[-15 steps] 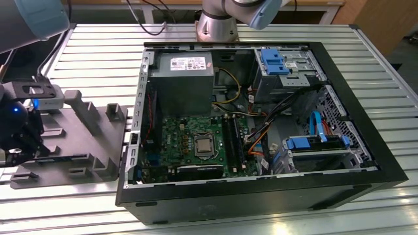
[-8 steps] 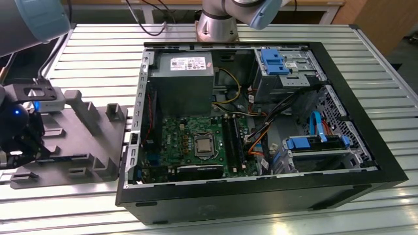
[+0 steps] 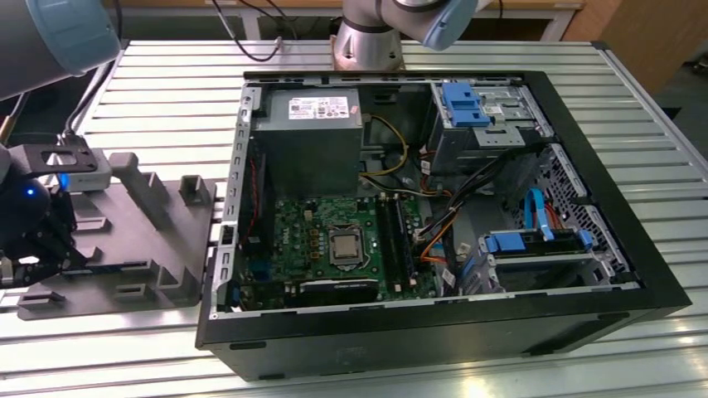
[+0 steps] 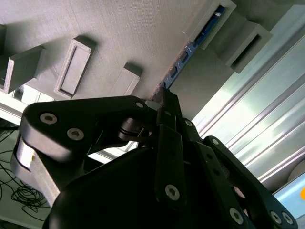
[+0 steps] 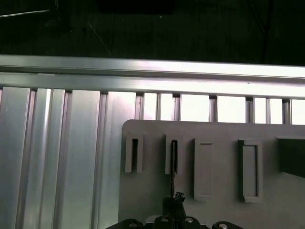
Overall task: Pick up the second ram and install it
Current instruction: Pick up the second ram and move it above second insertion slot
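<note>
The second ram [image 4: 190,47] is a thin dark stick standing on edge in a slot of the grey holder [image 4: 119,28]. In the first wrist view the ram [image 5: 174,164] rises from the second narrow slot of the holder [image 5: 224,133]. My gripper [image 4: 164,102] has its black fingers drawn together on the near end of the stick, as the gripper [image 5: 174,202] also shows in the first wrist view. At the exterior view's far left, the gripper [image 3: 33,257] hangs low over the holder [image 3: 144,240].
An open black computer case [image 3: 619,274] lies on the slatted metal table [image 3: 166,75], with a green motherboard [image 3: 321,224] and long black memory slots [image 3: 393,240] inside. Upright grey blocks [image 3: 133,178] stand on the holder between my gripper and the case.
</note>
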`<state>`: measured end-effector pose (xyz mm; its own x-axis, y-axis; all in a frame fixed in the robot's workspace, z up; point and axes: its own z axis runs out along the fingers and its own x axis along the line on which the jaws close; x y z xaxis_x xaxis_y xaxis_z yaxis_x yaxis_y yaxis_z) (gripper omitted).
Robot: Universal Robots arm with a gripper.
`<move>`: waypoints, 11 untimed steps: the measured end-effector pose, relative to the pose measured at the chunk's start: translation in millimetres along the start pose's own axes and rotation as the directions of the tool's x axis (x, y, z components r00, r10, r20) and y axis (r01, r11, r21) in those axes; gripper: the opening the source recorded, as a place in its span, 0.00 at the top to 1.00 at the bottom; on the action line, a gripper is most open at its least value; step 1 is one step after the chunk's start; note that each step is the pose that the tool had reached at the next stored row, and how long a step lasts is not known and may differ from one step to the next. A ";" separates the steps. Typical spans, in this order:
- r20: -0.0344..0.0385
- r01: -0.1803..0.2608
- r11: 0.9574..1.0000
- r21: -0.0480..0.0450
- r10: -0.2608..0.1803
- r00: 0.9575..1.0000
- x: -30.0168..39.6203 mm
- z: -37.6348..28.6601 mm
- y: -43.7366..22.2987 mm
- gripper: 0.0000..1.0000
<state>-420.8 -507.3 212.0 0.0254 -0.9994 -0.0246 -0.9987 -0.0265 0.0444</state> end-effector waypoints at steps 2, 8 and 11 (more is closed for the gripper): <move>0.000 0.000 1.000 0.000 0.000 1.000 0.0 0.1 0.0 0.89; 0.001 0.000 1.000 0.000 0.000 1.000 0.0 0.0 0.0 0.77; 0.001 0.000 1.000 0.000 0.000 1.000 0.1 0.3 0.0 0.70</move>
<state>-420.8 -507.3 211.7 0.0255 -0.9993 -0.0260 -0.9987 -0.0266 0.0442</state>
